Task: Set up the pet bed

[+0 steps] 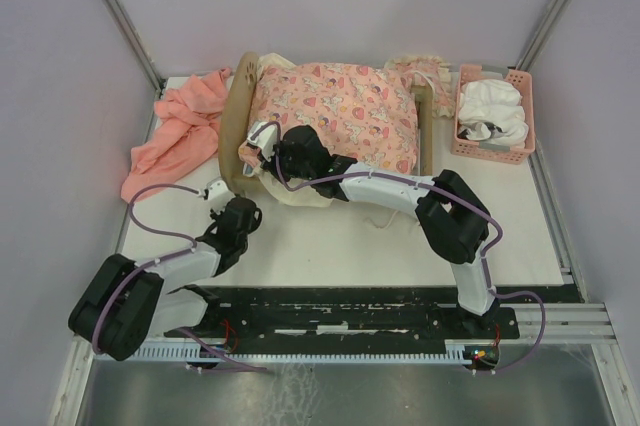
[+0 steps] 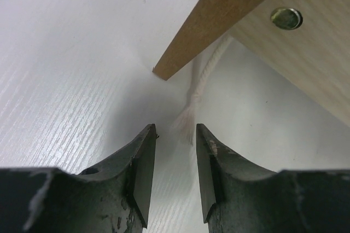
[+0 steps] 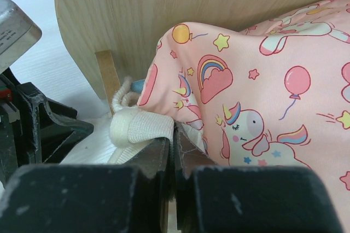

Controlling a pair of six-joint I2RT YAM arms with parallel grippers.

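The pet bed [image 1: 237,126] stands at the back of the table, its light-wood headboard [image 3: 164,3] on the left. A pink unicorn-print cushion [image 1: 335,116] lies on it and hides the base. My right gripper [image 1: 268,151] reaches across to the headboard end. In the right wrist view it [image 3: 174,134] is shut on a cream knitted fabric edge [image 3: 139,126] just under the cushion [image 3: 262,80]. My left gripper [image 2: 176,132] hovers low over the table by the bed's wooden frame [image 2: 306,52], open and holding nothing. A white cord tassel [image 2: 188,112] lies just ahead of its fingertips.
A salmon-pink cloth [image 1: 180,131] lies crumpled left of the bed. A pink plastic basket [image 1: 493,141] with white cloth in it stands at the back right. The right arm [image 1: 400,191] stretches across the table's middle.
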